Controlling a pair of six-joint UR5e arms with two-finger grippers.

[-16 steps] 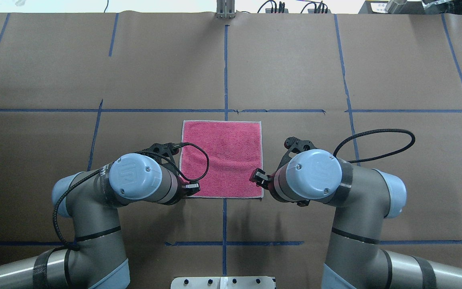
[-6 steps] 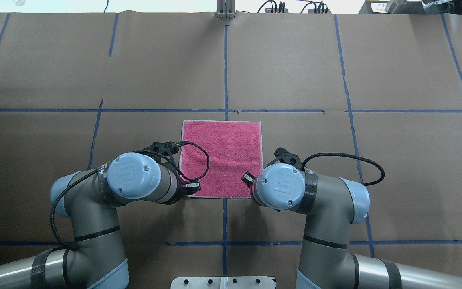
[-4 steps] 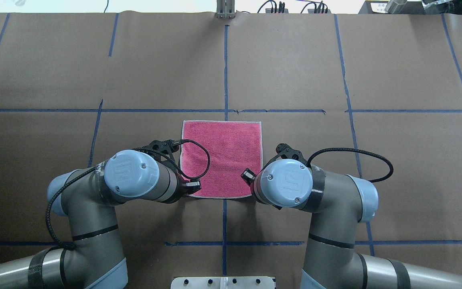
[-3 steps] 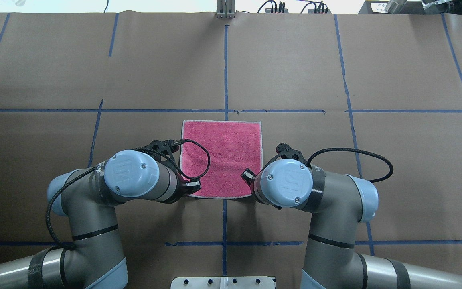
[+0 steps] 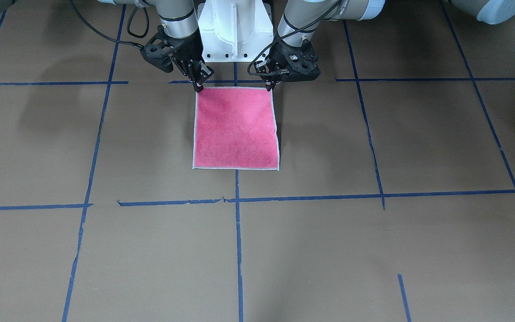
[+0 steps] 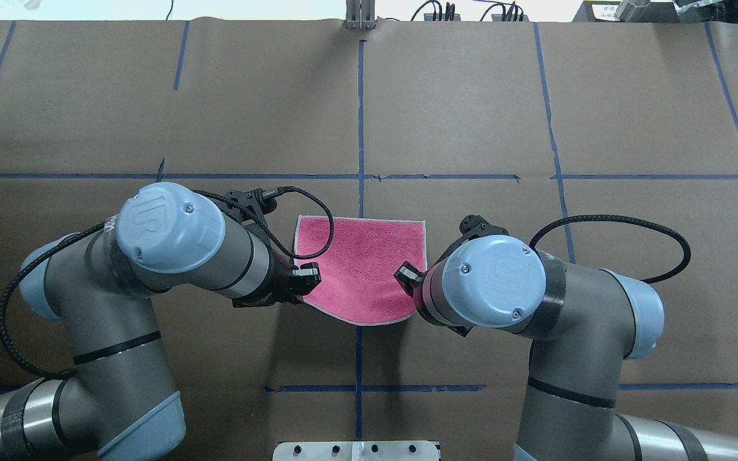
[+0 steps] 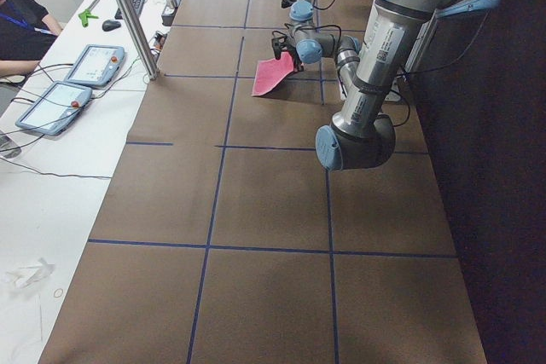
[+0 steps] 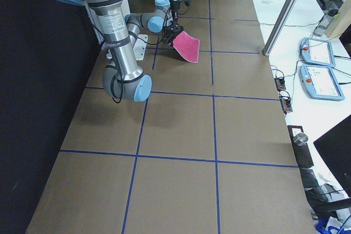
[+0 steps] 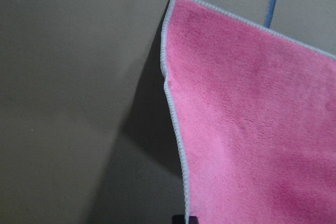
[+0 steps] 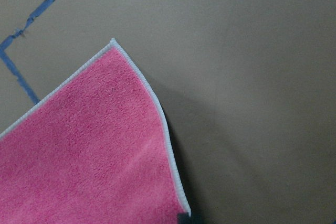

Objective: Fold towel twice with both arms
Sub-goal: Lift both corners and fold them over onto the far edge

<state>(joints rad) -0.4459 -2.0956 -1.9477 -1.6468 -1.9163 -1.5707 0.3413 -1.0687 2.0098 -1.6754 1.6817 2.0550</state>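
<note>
The pink towel (image 6: 362, 269) hangs by its two near corners, with its far edge low at the table and its near edge sagging in the middle. My left gripper (image 6: 300, 287) is shut on the near left corner. My right gripper (image 6: 409, 282) is shut on the near right corner. In the front-facing view the towel (image 5: 236, 129) stretches away from the left gripper (image 5: 270, 85) and the right gripper (image 5: 199, 87). Both side views show the towel (image 7: 273, 77) (image 8: 187, 46) raised at a slant. Each wrist view shows pink cloth (image 9: 257, 129) (image 10: 89, 150) with pale edging.
The table is covered in brown paper (image 6: 471, 109) crossed by blue tape lines. The white pedestal base (image 5: 233, 31) stands just behind the grippers. Operator tablets (image 7: 94, 66) (image 8: 315, 53) and a metal post (image 7: 128, 14) stand beyond the far side of the table.
Both arms have risen with the near corners in their grip. The near edge has come off the table and sags. The far edge has slid a little toward the robot.
</note>
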